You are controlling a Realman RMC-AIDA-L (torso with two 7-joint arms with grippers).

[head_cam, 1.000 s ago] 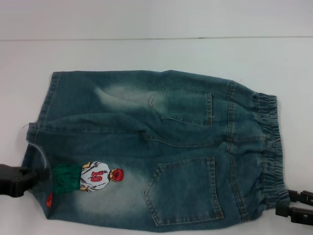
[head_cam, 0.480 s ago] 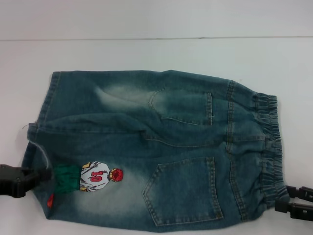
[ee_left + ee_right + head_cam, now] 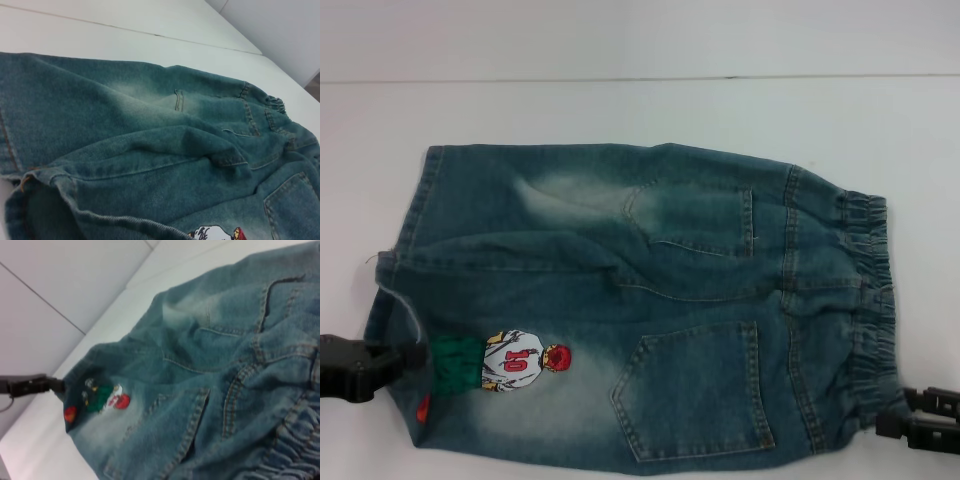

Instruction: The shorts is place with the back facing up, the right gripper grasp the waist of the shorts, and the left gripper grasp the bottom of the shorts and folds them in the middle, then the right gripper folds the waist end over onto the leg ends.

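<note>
Both near corners reached, first fold not yet started.

The faded blue-green denim shorts (image 3: 640, 310) lie flat, pockets up, on the white table (image 3: 640, 110). The black left gripper (image 3: 400, 358) is pinched on the near hem; the black right gripper (image 3: 900, 425) at the waistband is still open. Closing the right gripper on the waistband is called for next.

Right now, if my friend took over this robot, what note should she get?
Left gripper: at the hem of the faded blue-green denim shorts, beside the cartoon print.
Right gripper: at the elastic waistband's near corner.
Shorts lie flat, back pockets up, on the white table.
Done: both ends reached.
Left: the middle fold, then waist over the leg ends.
</note>
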